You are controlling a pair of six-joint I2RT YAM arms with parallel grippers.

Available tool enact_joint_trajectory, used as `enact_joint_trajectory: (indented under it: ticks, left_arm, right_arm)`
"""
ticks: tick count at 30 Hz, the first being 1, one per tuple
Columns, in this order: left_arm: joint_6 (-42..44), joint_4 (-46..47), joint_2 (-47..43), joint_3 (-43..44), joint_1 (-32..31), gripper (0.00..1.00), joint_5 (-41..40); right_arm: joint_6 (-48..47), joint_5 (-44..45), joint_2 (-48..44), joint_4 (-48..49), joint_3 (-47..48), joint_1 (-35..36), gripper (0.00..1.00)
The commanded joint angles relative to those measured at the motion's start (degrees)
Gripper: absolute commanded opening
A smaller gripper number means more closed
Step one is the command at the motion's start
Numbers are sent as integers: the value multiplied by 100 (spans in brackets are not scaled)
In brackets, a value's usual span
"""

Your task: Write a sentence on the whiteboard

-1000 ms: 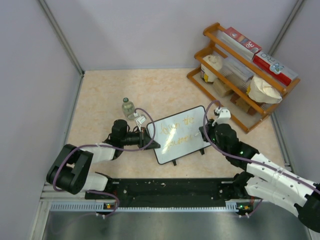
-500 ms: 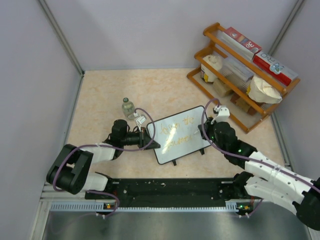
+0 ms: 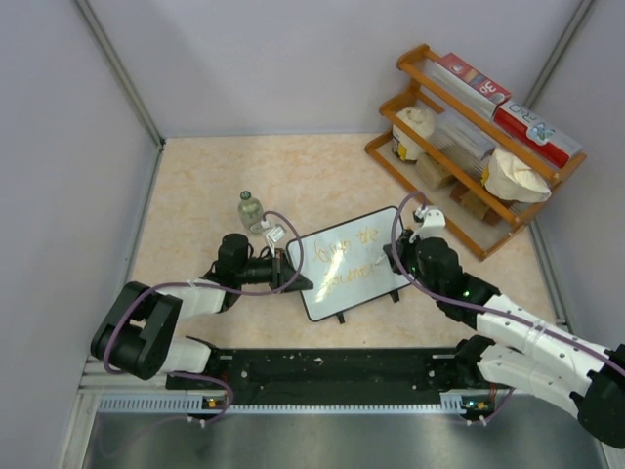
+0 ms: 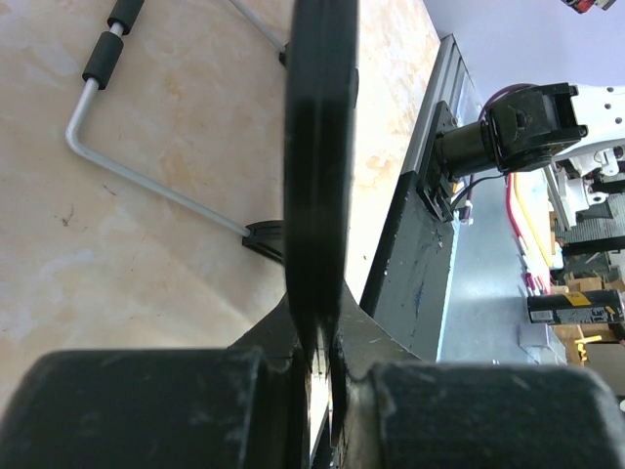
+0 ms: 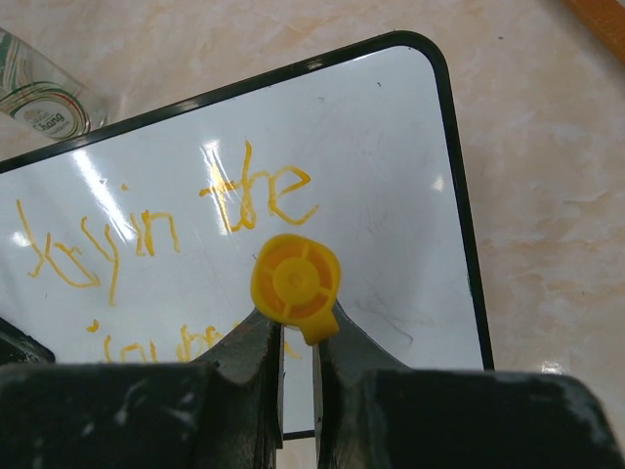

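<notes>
Pinching marker (image 5: 295, 283) over whiteboard (image 5: 391, 186): right end effector (image 5: 298, 337)

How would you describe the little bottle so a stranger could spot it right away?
Find the beige table, then the whiteboard standing near its middle. Just past the board's far left corner stands the bottle. It is the only small, upright, clear glass thing there, unlike the flat white board.

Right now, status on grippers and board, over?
Left gripper shut on edge of small black-framed white whiteboard. Right gripper shut on yellow plastic marker. Two lines orange script written. Small clear bottle near far-left corner.
</notes>
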Motion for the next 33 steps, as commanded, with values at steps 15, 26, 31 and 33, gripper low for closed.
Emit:
enact_joint_trajectory:
  ticks: [15, 26, 31, 33]
  left_arm:
    - [173, -113, 49, -96, -48, 0, 164]
    - [173, -113, 40, -96, -39, 0, 156]
    - [173, -122, 40, -96, -48, 0, 156]
    - [173, -122, 40, -96, -39, 0, 147]
  right_arm:
    - [184, -469, -140, -200, -419, -69, 0]
    - [369, -882, 89, 99, -524, -78, 0]
    - [370, -971, -77, 56, -350, -69, 0]
    - [369, -1023, -314, -207, -252, -78, 0]
